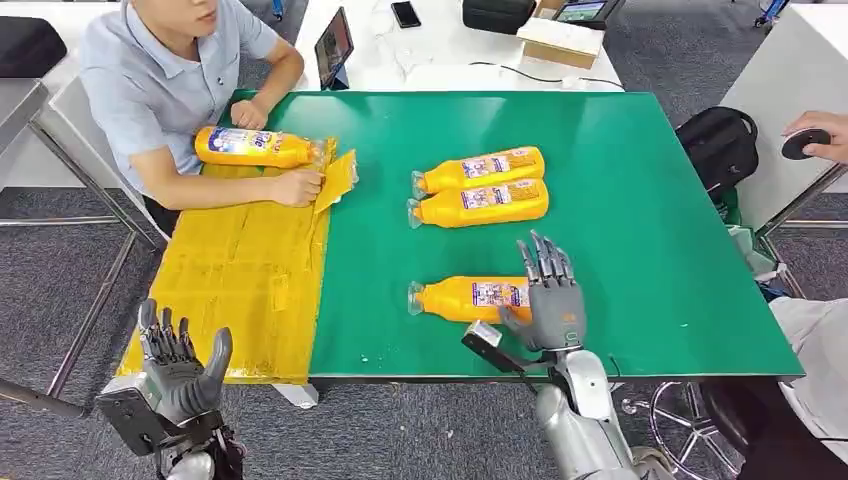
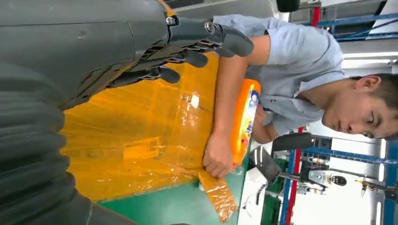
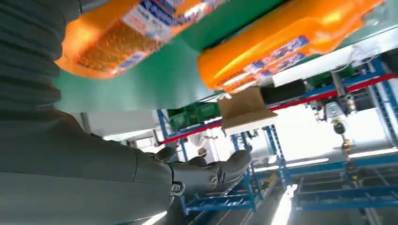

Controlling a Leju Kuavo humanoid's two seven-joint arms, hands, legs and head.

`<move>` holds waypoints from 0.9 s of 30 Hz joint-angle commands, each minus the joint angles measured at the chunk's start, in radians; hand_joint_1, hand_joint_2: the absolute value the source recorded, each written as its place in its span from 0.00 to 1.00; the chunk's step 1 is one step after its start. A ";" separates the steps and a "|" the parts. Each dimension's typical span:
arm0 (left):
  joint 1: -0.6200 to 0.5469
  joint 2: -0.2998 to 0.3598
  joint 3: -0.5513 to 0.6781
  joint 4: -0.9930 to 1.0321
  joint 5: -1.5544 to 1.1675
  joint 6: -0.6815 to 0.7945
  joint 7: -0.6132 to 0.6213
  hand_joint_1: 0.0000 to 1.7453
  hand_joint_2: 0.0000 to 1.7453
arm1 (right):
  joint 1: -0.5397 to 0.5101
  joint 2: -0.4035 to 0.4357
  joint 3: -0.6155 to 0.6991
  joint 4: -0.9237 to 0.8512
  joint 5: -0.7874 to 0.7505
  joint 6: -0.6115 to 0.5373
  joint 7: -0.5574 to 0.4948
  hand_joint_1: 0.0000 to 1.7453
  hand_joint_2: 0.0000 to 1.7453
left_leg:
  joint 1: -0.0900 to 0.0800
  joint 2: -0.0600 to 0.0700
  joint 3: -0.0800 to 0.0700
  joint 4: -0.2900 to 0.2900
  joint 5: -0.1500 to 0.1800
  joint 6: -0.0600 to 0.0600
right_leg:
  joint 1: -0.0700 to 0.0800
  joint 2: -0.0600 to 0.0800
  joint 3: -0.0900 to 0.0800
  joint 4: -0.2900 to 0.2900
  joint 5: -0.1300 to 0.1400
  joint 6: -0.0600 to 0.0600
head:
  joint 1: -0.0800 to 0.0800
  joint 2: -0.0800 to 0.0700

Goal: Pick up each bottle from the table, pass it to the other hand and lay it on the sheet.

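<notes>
Reaching with my open right robot hand, I should wrap the nearest bottle mid-body, squarely, before lifting.

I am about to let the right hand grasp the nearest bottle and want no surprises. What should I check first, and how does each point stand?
1. Right hand open beside the nearest bottle, fingers extended: ok.
2. Nearest bottle lies apart from the two far bottles: ok.
3. Left hand open and holding nothing, ready to receive: ok.
4. Yellow sheet has bare room for a bottle: ok.
5. A person's hand rests on the sheet's far corner beside a bottle already there: not ok.
6. Whether the fingers touch the bottle: cannot tell.
</notes>
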 commanded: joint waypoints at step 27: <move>-0.070 0.074 -0.136 0.046 -0.156 0.187 -0.054 0.00 1.00 | -0.217 -0.089 0.414 0.413 -0.577 0.002 -0.194 0.00 1.00 | 0.000 0.005 0.006 0.000 0.004 0.000 | 0.001 0.002 0.004 -0.001 0.005 -0.002 | 0.000 0.000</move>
